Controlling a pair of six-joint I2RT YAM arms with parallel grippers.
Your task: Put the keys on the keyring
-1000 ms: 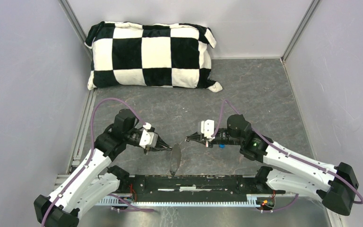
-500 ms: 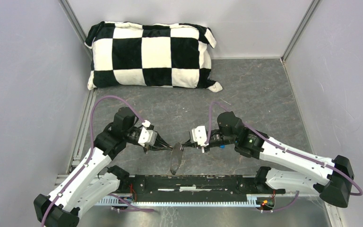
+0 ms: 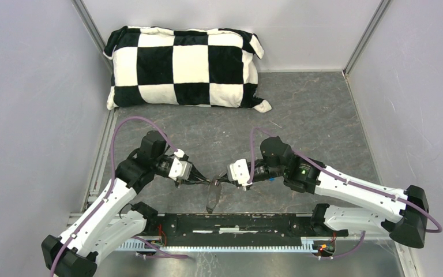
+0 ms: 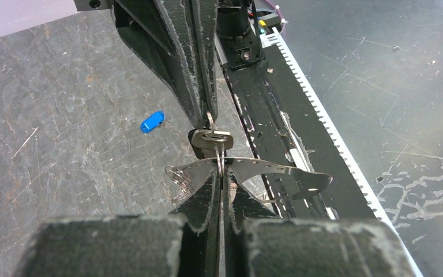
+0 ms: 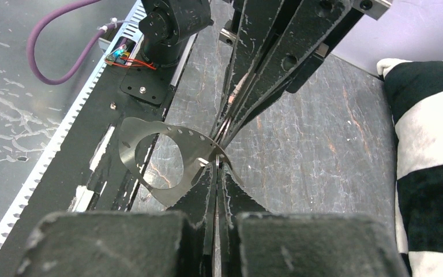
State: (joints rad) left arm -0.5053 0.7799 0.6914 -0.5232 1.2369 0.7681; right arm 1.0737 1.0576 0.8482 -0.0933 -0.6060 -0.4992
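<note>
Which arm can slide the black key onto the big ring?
Right. The right claw is shut on the small black-headed key, at the thin silvery wire keyring that the left claw pinches.

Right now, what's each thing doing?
Left fingers: shut on the keyring.
Right fingers: shut on the black key.
Keyring: held up off the table.
Black key: at the keyring, threading unclear.
Blue key: loose on the table.
Pillow: propped against the back wall.

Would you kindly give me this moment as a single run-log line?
left gripper: shut on keyring | right gripper: shut on black key, at keyring | blue key: loose on table
</note>
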